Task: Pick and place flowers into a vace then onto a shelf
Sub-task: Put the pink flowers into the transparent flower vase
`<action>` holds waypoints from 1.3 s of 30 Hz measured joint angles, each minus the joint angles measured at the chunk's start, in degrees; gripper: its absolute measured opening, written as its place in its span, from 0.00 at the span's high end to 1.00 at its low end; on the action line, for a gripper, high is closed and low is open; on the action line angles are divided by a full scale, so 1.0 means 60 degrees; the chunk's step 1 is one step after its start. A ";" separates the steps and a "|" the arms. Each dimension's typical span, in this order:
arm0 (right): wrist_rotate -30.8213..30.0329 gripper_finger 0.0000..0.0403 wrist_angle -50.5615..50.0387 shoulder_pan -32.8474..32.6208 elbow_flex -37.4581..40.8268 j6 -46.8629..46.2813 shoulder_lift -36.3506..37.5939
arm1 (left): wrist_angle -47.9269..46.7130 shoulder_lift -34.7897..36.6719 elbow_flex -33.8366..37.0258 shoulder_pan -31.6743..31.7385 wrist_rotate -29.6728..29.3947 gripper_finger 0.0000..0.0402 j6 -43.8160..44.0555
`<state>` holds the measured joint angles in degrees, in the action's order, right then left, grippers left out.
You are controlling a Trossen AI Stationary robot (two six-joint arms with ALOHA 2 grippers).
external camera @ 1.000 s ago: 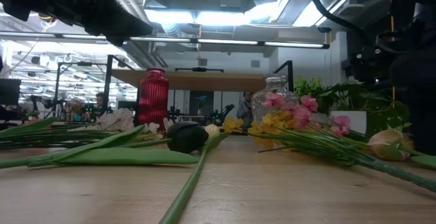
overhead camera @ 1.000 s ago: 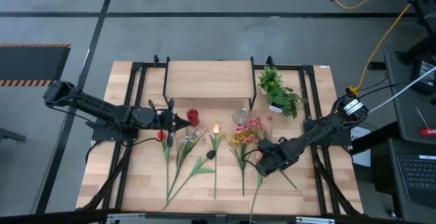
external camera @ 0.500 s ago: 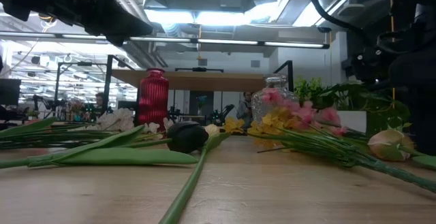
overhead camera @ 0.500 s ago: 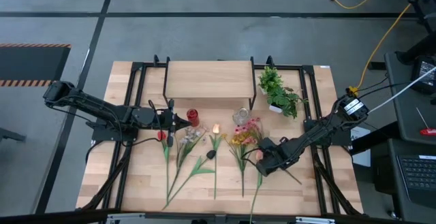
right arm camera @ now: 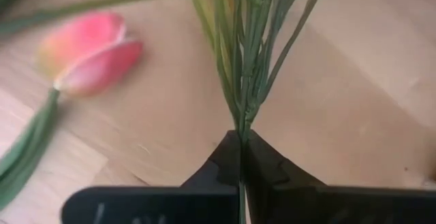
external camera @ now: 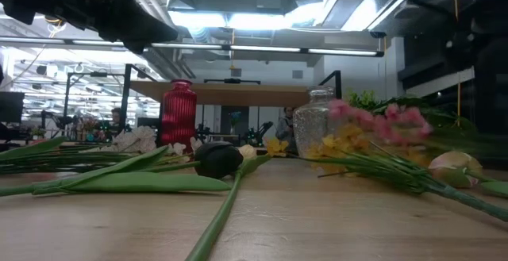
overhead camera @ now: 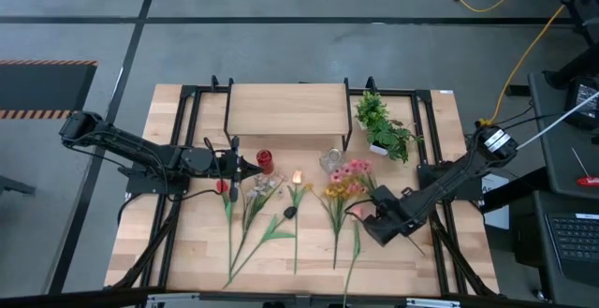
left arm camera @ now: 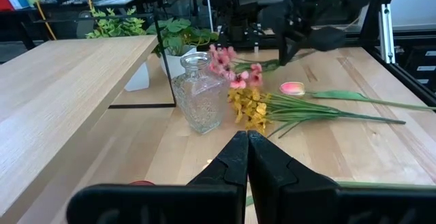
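Note:
Loose flowers lie on the table in front of the shelf (overhead camera: 286, 110). My right gripper (overhead camera: 382, 216) is shut on the pink spray (overhead camera: 354, 169), whose blooms (external camera: 381, 122) ride above the table. Yellow flowers (overhead camera: 334, 192) and a peach tulip (right arm camera: 88, 50) lie beside it. A clear glass vase (overhead camera: 329, 160) and a red vase (overhead camera: 265, 162) stand upright near the shelf. My left gripper (overhead camera: 245, 168) hovers shut and empty just left of the red vase. My right gripper pinches the pink spray between its two fingers where the thin green stems (right arm camera: 240, 125) gather into one. The fingers come from the table's near right, pointing nearly straight down. The stems fan out ahead of the fingertips, and the blooms are raised off the table.
A leafy plant in a white pot (overhead camera: 384, 128) stands right of the shelf. White, red and dark flowers (overhead camera: 257, 191) lie on long stems left of centre. Black frame rails (overhead camera: 183, 149) run along both sides of the table.
My right gripper has moved a little toward the table's right edge. The pink spray has gone with it: its blooms have risen off the table and shifted right, away from the glass vase. The yellow flowers and the tulip lie where they were.

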<state>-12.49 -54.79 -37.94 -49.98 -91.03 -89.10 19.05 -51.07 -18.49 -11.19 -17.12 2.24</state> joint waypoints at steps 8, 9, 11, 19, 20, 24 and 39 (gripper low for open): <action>-0.1438 1.00 -0.0258 -0.0241 -0.0011 -0.0043 0.0977 | -0.0002 0.0000 0.0000 0.0010 -0.0005 0.99 -0.0004; -0.1518 1.00 -0.0306 -0.0250 -0.0011 -0.0042 0.1050 | 0.0000 0.0000 0.0002 0.0010 -0.0005 0.99 -0.0004; -0.1684 1.00 -0.0527 -0.0250 -0.0015 -0.0043 0.1158 | 0.0000 0.0000 0.0002 0.0010 -0.0005 0.99 -0.0004; -0.2037 1.00 -0.1022 -0.0247 -0.0018 -0.0046 0.1261 | 0.0000 0.0000 0.0000 0.0010 -0.0005 0.99 -0.0007; -0.2123 1.00 -0.1088 -0.0247 -0.0018 -0.0044 0.1268 | 0.0000 0.0000 0.0001 0.0010 -0.0004 0.99 -0.0007; -0.2157 1.00 -0.1263 -0.0267 -0.0018 -0.0042 0.1561 | 0.0000 0.0000 0.0002 0.0010 -0.0001 0.99 -0.0007; -0.3541 1.00 -0.1438 -0.1044 -0.0024 -0.0014 0.2968 | 0.0000 0.0000 0.0002 0.0010 0.0003 0.99 -0.0007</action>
<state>-33.74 -63.42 -44.20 -50.12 -91.11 -71.30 19.05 -51.07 -18.48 -11.14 -17.10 2.20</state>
